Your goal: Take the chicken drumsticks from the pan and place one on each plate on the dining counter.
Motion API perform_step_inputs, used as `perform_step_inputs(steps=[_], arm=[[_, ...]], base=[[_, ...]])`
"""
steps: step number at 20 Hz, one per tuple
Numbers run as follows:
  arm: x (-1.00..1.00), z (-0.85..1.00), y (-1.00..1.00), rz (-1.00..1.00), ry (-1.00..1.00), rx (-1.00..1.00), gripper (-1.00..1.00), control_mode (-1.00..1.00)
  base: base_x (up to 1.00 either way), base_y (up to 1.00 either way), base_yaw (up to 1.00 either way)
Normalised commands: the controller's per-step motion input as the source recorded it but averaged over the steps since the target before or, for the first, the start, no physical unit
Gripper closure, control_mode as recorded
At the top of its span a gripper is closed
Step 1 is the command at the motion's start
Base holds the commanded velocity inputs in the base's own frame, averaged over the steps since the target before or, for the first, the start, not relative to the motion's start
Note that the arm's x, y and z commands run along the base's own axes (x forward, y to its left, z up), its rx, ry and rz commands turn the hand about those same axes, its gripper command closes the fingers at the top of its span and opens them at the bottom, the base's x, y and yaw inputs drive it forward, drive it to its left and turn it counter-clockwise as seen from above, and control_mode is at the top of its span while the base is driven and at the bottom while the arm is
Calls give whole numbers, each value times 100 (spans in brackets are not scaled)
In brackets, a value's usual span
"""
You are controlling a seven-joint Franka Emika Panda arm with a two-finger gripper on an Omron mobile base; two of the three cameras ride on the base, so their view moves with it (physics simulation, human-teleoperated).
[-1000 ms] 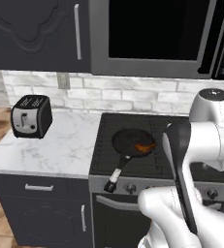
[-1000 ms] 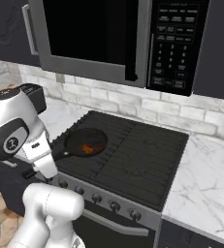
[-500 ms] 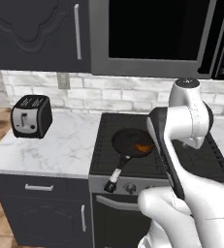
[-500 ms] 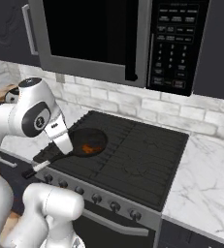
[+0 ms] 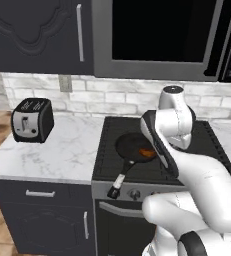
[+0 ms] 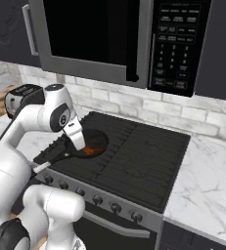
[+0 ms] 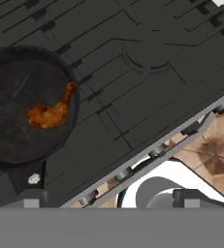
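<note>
While the arm leans over the stove (image 6: pixel 134 156), the drumstick (image 7: pixel 50 112) lies in the pan (image 7: pixel 16 145), up and left of the hand camera's centre, its long axis slanting from meaty end to bone tip near the rim. From the base views the orange patch could be two pieces; hard to say. Claw jaws spread wide, holding and touching nothing

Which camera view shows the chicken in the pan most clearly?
The hand view is best: it looks down into the pan and shows the chicken drumstick unobstructed as one orange-brown mass. In the left base view, the arm covers part of the meat. In the right base view, it is only a small orange patch.
</note>
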Motion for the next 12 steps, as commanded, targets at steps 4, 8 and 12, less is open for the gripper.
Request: perform_step_inputs(steps=[4,8,12], arm=[[58,-63,6,13,2,-1,-100,-100],[17,-37,0,38,0,-11,-100,-100],[0,-11,0,58,-2,-16,-100,-100]], base=[[0,0,0],[0,0,0],[0,0,0]])
